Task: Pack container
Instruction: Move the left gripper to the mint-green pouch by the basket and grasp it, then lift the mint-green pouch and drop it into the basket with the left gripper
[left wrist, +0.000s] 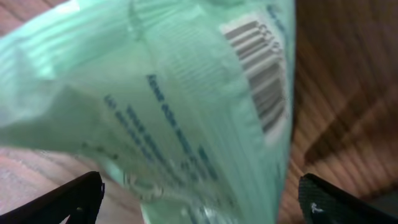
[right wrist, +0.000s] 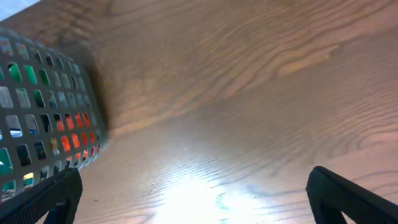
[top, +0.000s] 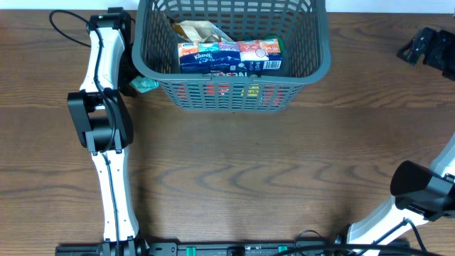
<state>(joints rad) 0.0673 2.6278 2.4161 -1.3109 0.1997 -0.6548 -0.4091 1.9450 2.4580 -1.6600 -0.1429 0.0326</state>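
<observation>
The dark grey slotted container (top: 313,67) stands at the back middle of the table and holds several packets, among them a blue tissue pack (top: 202,57) and a crumpled tan bag (top: 199,30). A pale green packet (top: 146,84) lies on the table just outside the container's left front corner. My left gripper (top: 134,77) is over it. In the left wrist view the green packet (left wrist: 174,93), with its barcode, fills the frame between my open left fingers (left wrist: 202,199), close up and blurred. My right gripper (top: 426,48) is open and empty at the far right.
The right wrist view shows my right fingers (right wrist: 196,199) over bare wood, with the container's lattice wall (right wrist: 50,118) at the left and red and green packets showing through it. A black cable (top: 67,25) loops at the back left.
</observation>
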